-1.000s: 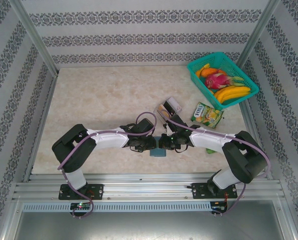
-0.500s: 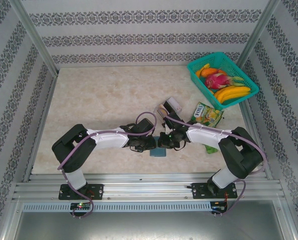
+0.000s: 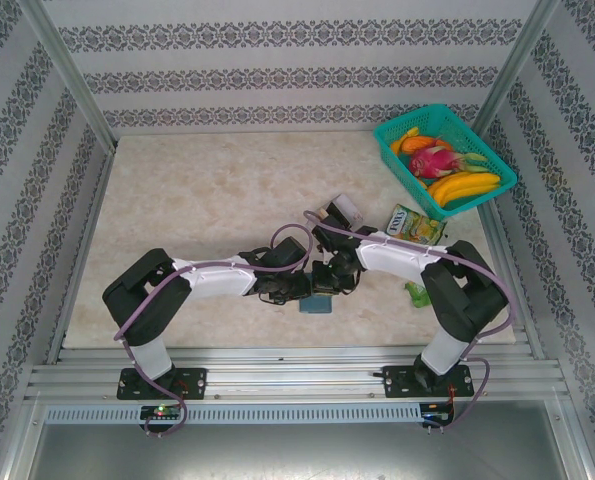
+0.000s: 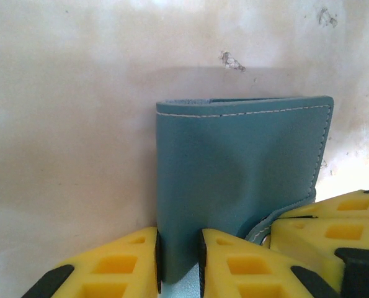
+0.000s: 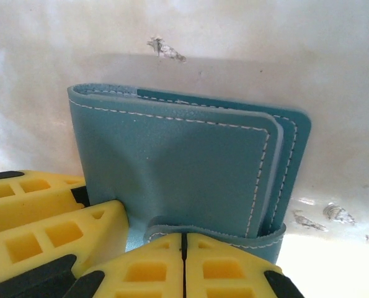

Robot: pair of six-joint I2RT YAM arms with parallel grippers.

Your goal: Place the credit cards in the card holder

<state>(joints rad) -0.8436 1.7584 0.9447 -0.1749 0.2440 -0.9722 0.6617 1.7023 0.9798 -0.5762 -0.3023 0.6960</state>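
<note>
The teal card holder (image 4: 234, 161) lies flat on the table, low between both arms in the top view (image 3: 315, 304). My left gripper (image 4: 179, 236) is shut on its lower left corner, one pad on each face. My right gripper (image 5: 184, 237) is shut, its fingers pressed together, and the card holder's (image 5: 172, 167) strap (image 5: 215, 234) curls across its tips. In the top view the left gripper (image 3: 297, 290) and right gripper (image 3: 328, 281) meet over the holder. The credit cards (image 3: 339, 211) lie just beyond the right arm; I cannot make out their details.
A green-yellow snack packet (image 3: 414, 224) lies right of the cards. A teal basket (image 3: 444, 160) of fruit stands at the back right corner. Metal frame posts and patterned walls close in the marble table (image 3: 197, 200), which has free room to the left and back.
The right arm has swung its elbow and forearm left and away from me, turning its gripper in place over the card holder. The left arm has stayed put, still holding the holder.
</note>
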